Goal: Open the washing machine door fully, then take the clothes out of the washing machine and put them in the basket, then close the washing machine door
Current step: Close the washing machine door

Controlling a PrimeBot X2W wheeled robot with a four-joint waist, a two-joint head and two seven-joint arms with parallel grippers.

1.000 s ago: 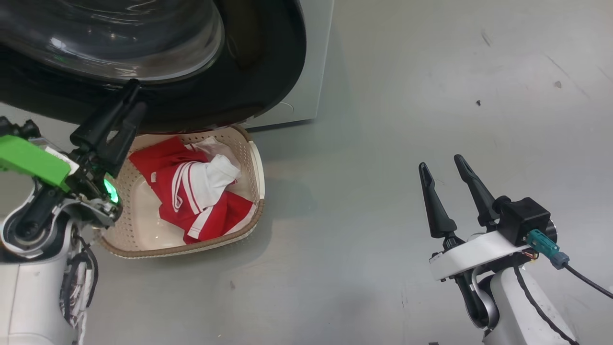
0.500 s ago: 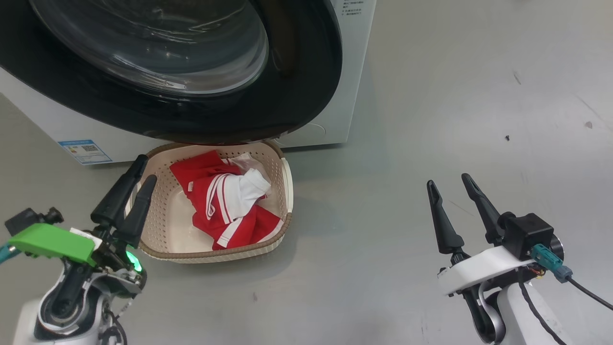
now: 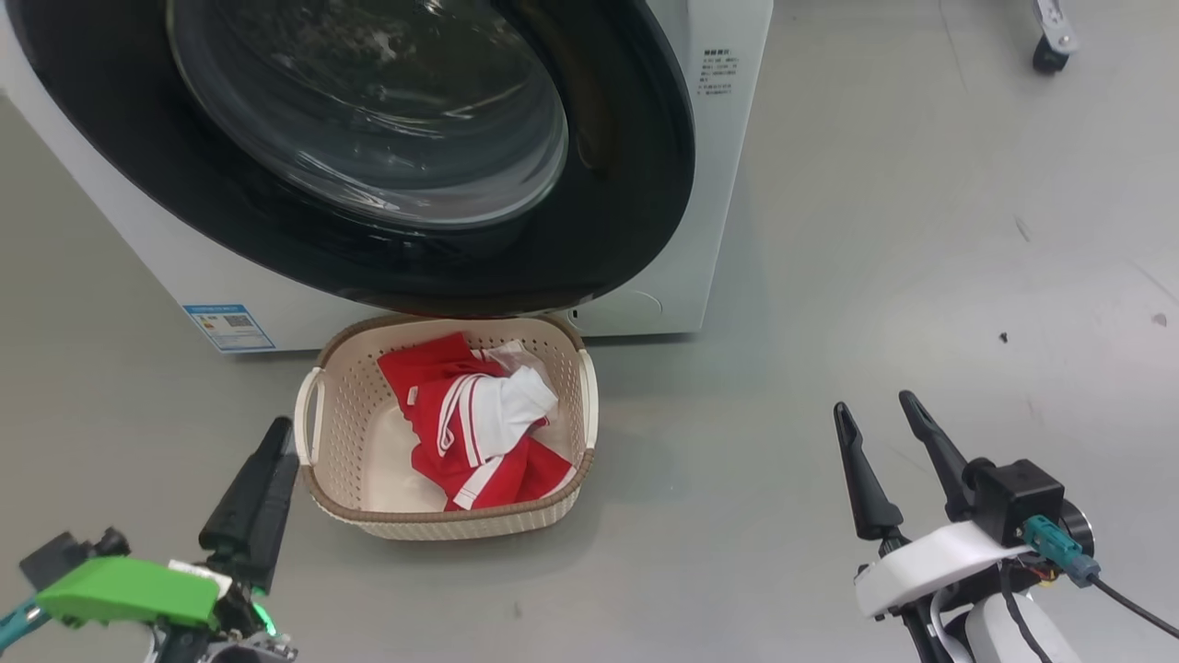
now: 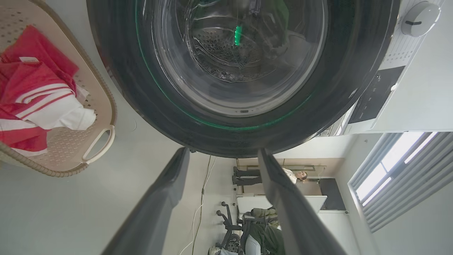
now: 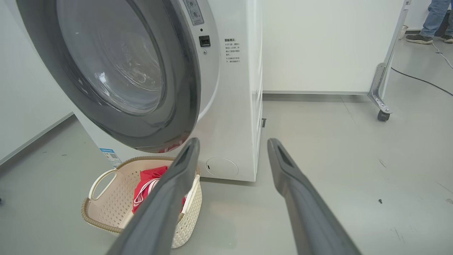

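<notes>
The washing machine (image 3: 723, 175) fills the upper left of the head view, white, with a small blue label (image 3: 228, 327) low on its front. The washing machine door (image 3: 608, 203), glossy black around a bulging glass bowl, lies across the opening. In the right wrist view its thick edge (image 5: 184, 88) shows just left of a latch slot (image 5: 204, 41) in the white front. I cannot tell whether the door is fully latched.

The basket (image 3: 442, 527) stands on the grey floor (image 3: 829, 276) at centre frame, just in front of the machine, with the door's lower rim overlapping its far edge in the picture. The clothes (image 3: 461, 433), red with white stripes and a white panel, lie bunched inside it toward the right side. In the left wrist view the basket (image 4: 102, 106) and the clothes (image 4: 32, 88) sit at the upper left, beside the door (image 4: 116, 78).

The left pincer (image 3: 279, 433) is at the lower left of the head view, near the basket's left handle but apart from it. Its wrist view shows its fingers (image 4: 166, 191) spread and empty. The right pincer (image 3: 875, 405) is at the lower right, well apart from the basket, released with nothing between its fingers (image 5: 293, 184). A person's legs (image 5: 431, 17) show at the upper right of the right wrist view.
</notes>
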